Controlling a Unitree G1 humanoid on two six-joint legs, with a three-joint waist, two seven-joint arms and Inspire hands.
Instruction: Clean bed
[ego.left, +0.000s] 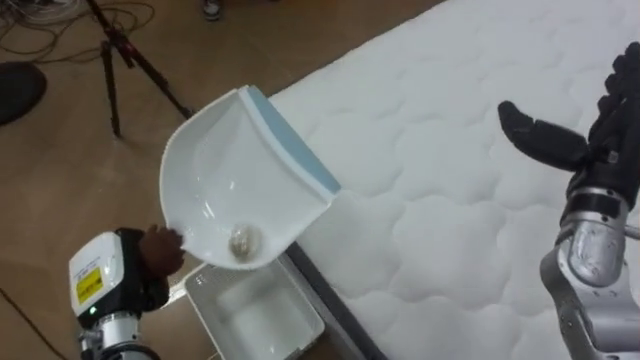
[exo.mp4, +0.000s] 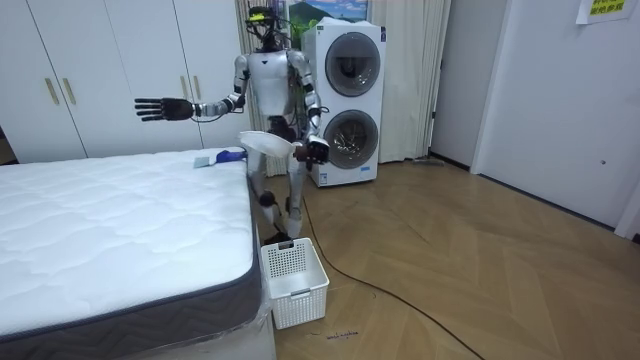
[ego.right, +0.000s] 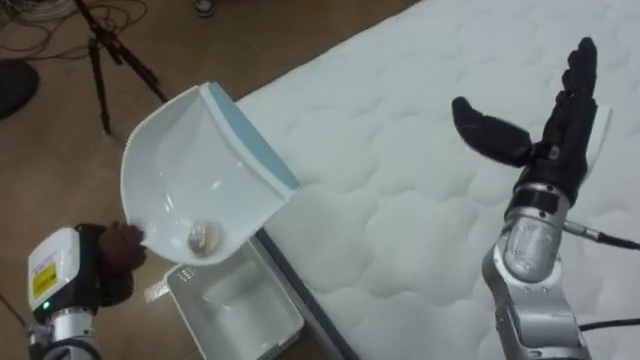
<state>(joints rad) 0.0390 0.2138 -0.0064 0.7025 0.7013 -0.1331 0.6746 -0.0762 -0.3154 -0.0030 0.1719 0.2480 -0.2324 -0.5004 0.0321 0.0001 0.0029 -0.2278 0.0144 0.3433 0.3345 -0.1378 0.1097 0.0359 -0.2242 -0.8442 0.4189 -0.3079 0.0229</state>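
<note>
My left hand (ego.left: 158, 256) is shut on the handle of a white dustpan (ego.left: 235, 180) with a pale blue lip, held tilted beside the bed's edge. A small greyish clump of debris (ego.left: 241, 240) lies at the pan's low end near the handle. Right under it, on the floor against the bed, stands a white basket (ego.left: 256, 314). The white quilted mattress (ego.left: 450, 190) fills the right side. My right hand (ego.right: 560, 110) hovers open above the mattress, fingers straight. In the room view I stand at the bed's corner with the dustpan (exo.mp4: 265, 143) at waist height.
A dark tripod (ego.left: 128, 58) and cables stand on the wooden floor to the left. On the bed's far corner lies a small blue and white thing (exo.mp4: 222, 157). Stacked washing machines (exo.mp4: 343, 100) and white wardrobes (exo.mp4: 100, 70) stand behind me.
</note>
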